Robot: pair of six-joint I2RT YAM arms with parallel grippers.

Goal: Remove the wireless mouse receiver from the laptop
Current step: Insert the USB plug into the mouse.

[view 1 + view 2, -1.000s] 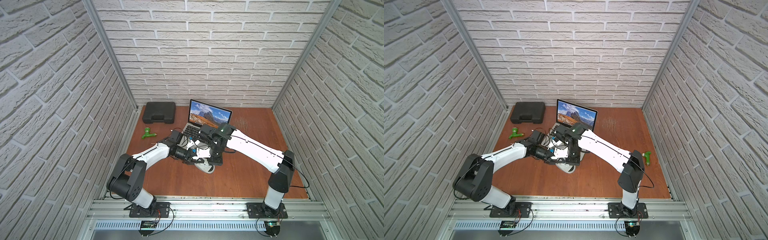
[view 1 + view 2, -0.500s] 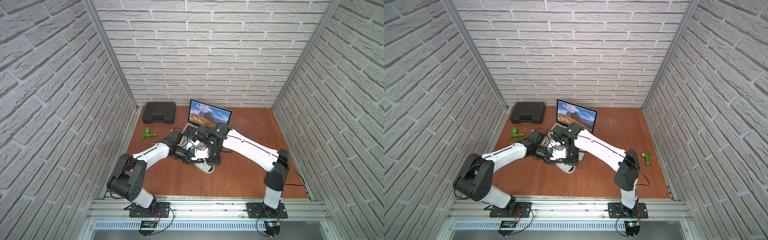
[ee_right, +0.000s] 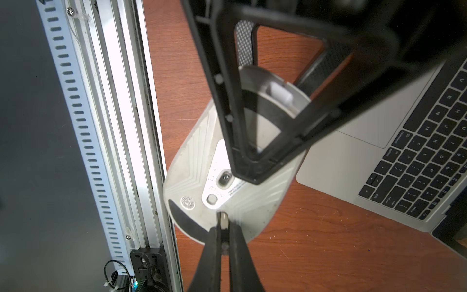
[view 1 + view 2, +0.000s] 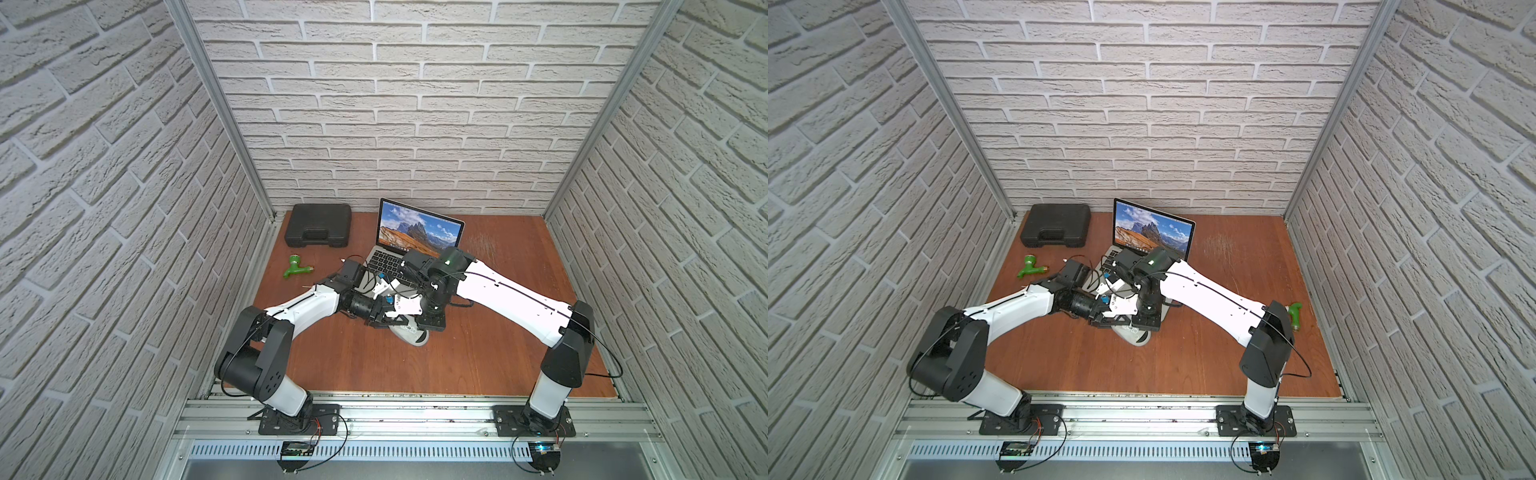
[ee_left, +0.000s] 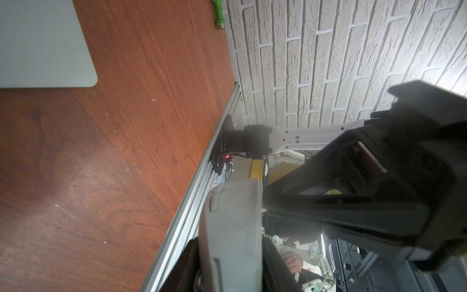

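On my feed the wooden tabletop [image 4: 365,357] fills the floor of the brick-walled cell. The laptop [image 4: 415,228] stands open at 12 o'clock with its mountain picture lit, and the black case [image 4: 318,225] lies shut at 11 o'clock, just beside it. Both arms reach in and meet over the middle of the board, at 6 o'clock from the laptop.

The mouse [image 3: 202,164] is there, turned underside up. The left gripper [image 5: 232,227] has its fingers clamped on it, one above and one below (the left wrist view shows the mouse edge-on between them). One corner of the laptop's palm rest lies close to the mouse.

A green fitting [image 4: 297,268] lies at 10 o'clock, and a second green fitting [image 4: 1295,311] lies at 3 o'clock near the right wall.

The right gripper [image 3: 223,227] has its fingers together, pinching the wireless mouse receiver [image 3: 223,218]. The receiver is out of the laptop, and its pale end sits at a notch in the mouse's rim. I cannot tell whether it is touching.
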